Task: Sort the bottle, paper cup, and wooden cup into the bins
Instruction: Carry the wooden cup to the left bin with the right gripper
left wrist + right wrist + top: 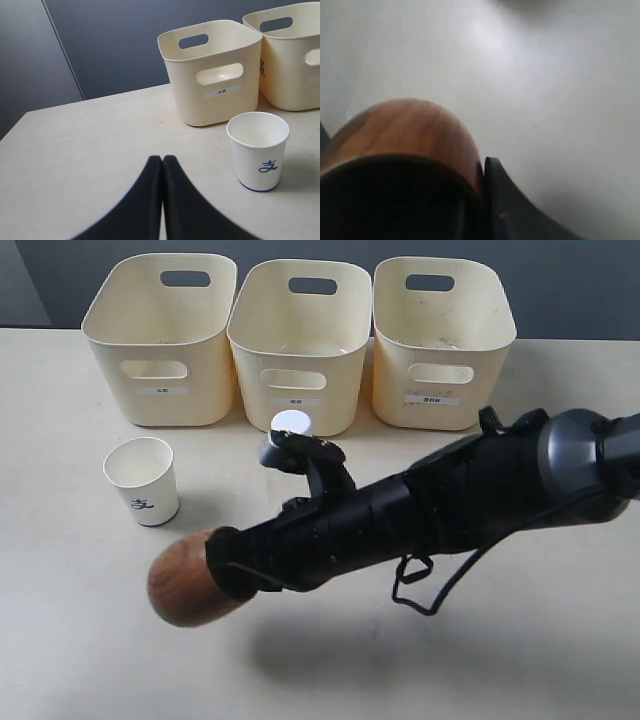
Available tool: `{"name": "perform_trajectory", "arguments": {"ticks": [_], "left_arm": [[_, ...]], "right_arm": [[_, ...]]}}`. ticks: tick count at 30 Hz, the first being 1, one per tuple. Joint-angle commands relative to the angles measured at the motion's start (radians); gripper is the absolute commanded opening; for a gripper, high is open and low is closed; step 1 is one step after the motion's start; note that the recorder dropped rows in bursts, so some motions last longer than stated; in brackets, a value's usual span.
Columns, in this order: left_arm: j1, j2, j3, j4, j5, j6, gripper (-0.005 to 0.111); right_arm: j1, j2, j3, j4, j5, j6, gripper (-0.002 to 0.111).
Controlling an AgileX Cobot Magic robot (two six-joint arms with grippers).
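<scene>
My right gripper reaches across to the left and is shut on the rim of the wooden cup. The cup is held on its side, off the table. In the right wrist view one finger presses the outside of the wooden cup; the other finger is hidden. The paper cup stands upright at the left. The bottle stands before the middle bin, its body mostly hidden by the arm. The left bin and right bin flank it. My left gripper is shut and empty, short of the paper cup.
The right arm and its loose cable stretch low across the table's middle. The left wrist view shows the left bin behind the paper cup and a second bin beside it. A dark wall stands behind the bins.
</scene>
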Motion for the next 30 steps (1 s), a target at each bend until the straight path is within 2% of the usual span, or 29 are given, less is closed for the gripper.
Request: {"name": "perform_trajectory", "arguments": {"ticks": [1,9,14,20,30], "left_arm": [[-0.003,-0.005,0.001,0.008,-0.007,-0.002,0.000],[-0.003,-0.005,0.001,0.008,-0.007,-0.002,0.000],[-0.003,-0.005,0.001,0.008,-0.002,-0.002,0.000],[-0.003,-0.005,0.001,0.008,-0.002,-0.002,0.000],[-0.003,-0.005,0.001,0.008,-0.005,-0.002,0.000]], "right_arm": [[-0.001,-0.004,-0.098,-0.001,0.065,-0.007,0.000],[-0.001,-0.004,-0.325,-0.001,0.022,-0.035,0.000],[-0.001,-0.002,-0.456,-0.001,-0.155,-0.100,-0.001],[-0.001,0.019,-0.521,-0.001,-0.418,-0.123,-0.001],[-0.001,0.195,-0.736,-0.001,-0.487,-0.172,-0.001]]}}
